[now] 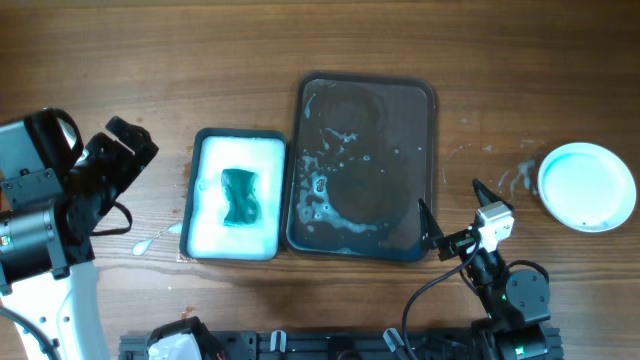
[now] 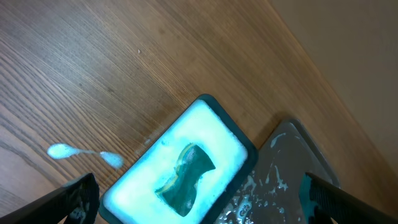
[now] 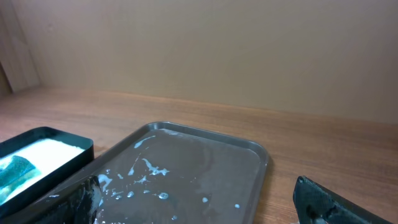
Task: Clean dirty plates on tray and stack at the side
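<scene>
L gripper (image 2: 198,186) & R gripper (image 1: 448,195) both released; plates (image 1: 588,186) rt of tray (image 1: 400,150) (wet).

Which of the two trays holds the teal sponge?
The smaller white tray, left of the dark grey tray; the sponge lies in it, while the grey one holds only wet smears.

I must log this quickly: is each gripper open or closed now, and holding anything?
Left gripper: open, holding nothing.
Right gripper: open, holding nothing.
</scene>
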You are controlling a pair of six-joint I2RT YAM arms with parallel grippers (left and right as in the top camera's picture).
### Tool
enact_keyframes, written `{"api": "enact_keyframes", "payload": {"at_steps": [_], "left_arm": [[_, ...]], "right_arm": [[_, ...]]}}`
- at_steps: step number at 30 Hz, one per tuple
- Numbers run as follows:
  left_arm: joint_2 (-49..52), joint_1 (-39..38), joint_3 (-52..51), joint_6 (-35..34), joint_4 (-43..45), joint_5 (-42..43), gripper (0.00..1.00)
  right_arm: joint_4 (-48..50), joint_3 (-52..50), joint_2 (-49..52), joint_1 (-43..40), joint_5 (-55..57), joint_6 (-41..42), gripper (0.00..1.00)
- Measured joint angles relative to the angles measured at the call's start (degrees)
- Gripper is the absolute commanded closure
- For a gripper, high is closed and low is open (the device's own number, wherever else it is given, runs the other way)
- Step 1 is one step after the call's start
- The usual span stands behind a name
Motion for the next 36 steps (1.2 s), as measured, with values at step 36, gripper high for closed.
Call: {"api": "enact_keyframes", "payload": {"at_steps": [36], "left_arm": [[-62.0, -14.8, -77.5, 18.3, 64.0, 12.9, 0.0]], "right_arm": [[0.0, 0.0, 0.3, 0.0, 0.0, 0.0, 0.0]]}}
